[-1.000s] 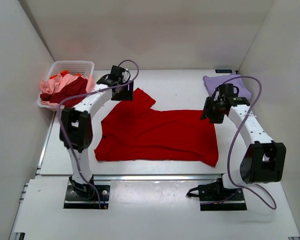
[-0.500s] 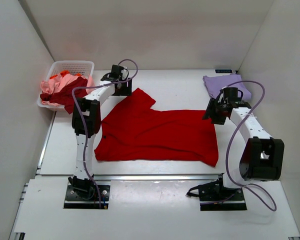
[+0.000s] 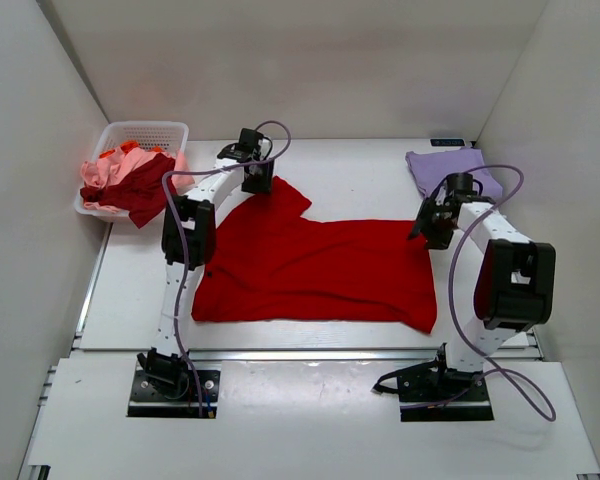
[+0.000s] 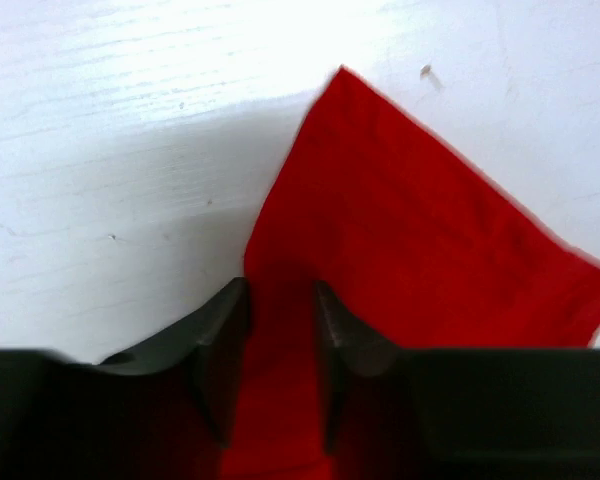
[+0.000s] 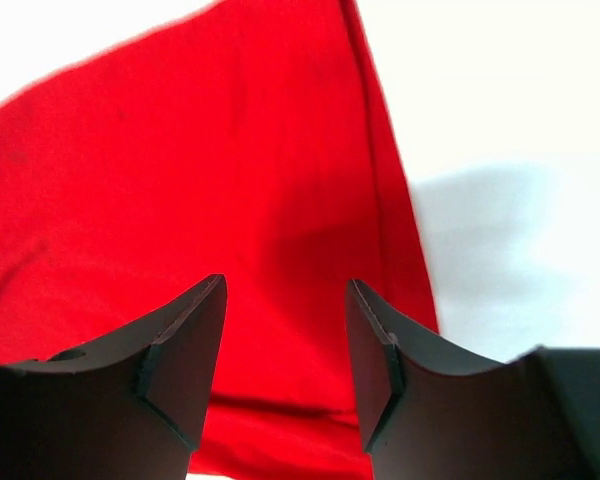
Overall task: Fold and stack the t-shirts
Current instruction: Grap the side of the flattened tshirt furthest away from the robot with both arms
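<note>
At frame centre, top view: we see the bright red t-shirt [image 3: 310, 270] spread flat on the white table [image 3: 360, 165], with one sleeve pointing to the upper right.
Left gripper [image 3: 257, 184]: it sits over the tip of that sleeve, upper centre-left of the top view. In its wrist view the fingers [image 4: 225, 330] stand narrowly parted with red cloth showing in the gap, and we read it as released, not clamped on the sleeve.
Right gripper [image 3: 427, 228]: we find it at the shirt's upper right corner. Its wrist view shows it released, the fingers wide apart over the red cloth and its hem, with bare table to the right of the frame.
Lavender t-shirt [image 3: 455, 168]: it lies in a compact flat shape at the upper right, apart from the red one.
White basket [image 3: 145, 130]: at the upper left, it holds a heap of pink [image 3: 102, 178], orange [image 3: 128, 148] and dark red [image 3: 140, 185] shirts.
</note>
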Robot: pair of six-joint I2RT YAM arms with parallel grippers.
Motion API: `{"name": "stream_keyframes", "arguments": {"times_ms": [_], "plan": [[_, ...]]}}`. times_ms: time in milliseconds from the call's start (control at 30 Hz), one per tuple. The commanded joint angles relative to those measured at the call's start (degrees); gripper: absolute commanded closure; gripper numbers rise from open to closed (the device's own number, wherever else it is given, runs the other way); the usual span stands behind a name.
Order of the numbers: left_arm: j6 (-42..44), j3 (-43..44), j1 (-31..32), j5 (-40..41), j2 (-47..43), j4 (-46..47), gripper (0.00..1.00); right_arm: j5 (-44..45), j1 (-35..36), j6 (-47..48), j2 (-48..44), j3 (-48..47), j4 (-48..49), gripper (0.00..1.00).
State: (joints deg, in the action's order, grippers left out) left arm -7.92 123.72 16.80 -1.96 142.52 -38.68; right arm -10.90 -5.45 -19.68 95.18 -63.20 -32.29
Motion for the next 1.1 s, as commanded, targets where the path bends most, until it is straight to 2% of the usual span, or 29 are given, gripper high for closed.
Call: {"name": "stream_keyframes", "arguments": {"times_ms": [0, 33, 67, 133, 167, 200, 233, 300, 400, 500, 667, 733, 933, 1067], "plan": [[0.46, 2.23, -0.09, -1.82, -0.14, -4.74, 0.63, 1.93, -0.70, -1.50, 2.90, -5.00, 1.10, 0.52], [0.37, 2.05, 0.25, -2.08, -0.22, -4.92, 0.71, 2.28, -1.05, -0.89, 3.95, -5.96, 1.01, 0.52], [0.36, 2.05, 0.17, -2.43, -0.14, -5.27, 0.88, 2.46, -1.22, -1.06, 4.57, -7.19, 0.48, 0.52], [0.10, 1.35, -0.10, -2.35, -0.66, -5.71, 1.00, 2.55, -1.58, -0.97, 6.85, -9.65, 0.65, 0.51], [-0.07, 0.39, -0.10, -2.18, -1.01, -5.80, 1.00, 2.63, -1.66, -1.23, 7.39, -10.36, 0.91, 0.49], [-0.07, -0.40, -0.36, -2.26, -1.62, -5.27, 1.00, 2.55, -1.49, -1.32, 8.78, -12.02, 0.48, 0.40], [-0.16, -1.89, -0.36, -2.00, -3.02, -4.57, 1.00, 2.81, -1.49, -1.32, 10.19, -13.78, 0.48, 0.35], [0.19, -4.09, -0.45, -2.43, -3.99, -3.43, 1.00, 2.90, -1.23, -1.50, 12.65, -16.32, -0.40, 0.30], [-0.42, -6.73, -0.80, -2.17, -5.59, -1.93, 1.00, 4.47, -0.44, -1.85, 16.61, -20.37, -1.99, 0.30], [-0.25, -8.58, -0.89, -2.44, -6.73, -1.49, 1.00, 5.62, 0.09, -1.94, 20.74, -23.97, -4.96, 0.37], [-0.69, -9.90, -1.85, -2.88, -8.66, -0.70, 1.00, 6.94, 1.67, -1.33, 25.58, -27.76, -9.18, 0.63], [-1.47, -10.08, -1.94, -3.32, -9.01, -1.13, 1.00, 7.38, 2.20, -1.41, 26.11, -28.47, -9.27, 1.00], [-1.92, -9.64, -3.79, -3.40, -11.64, -2.72, 1.00, 9.74, 3.52, 1.04, 25.50, -30.83, -8.75, 1.00], [-1.92, -13.14, -5.36, -5.77, -17.08, -1.76, 1.00, 10.81, 3.69, 4.38, 24.71, -33.92, -9.89, 1.00]]}}
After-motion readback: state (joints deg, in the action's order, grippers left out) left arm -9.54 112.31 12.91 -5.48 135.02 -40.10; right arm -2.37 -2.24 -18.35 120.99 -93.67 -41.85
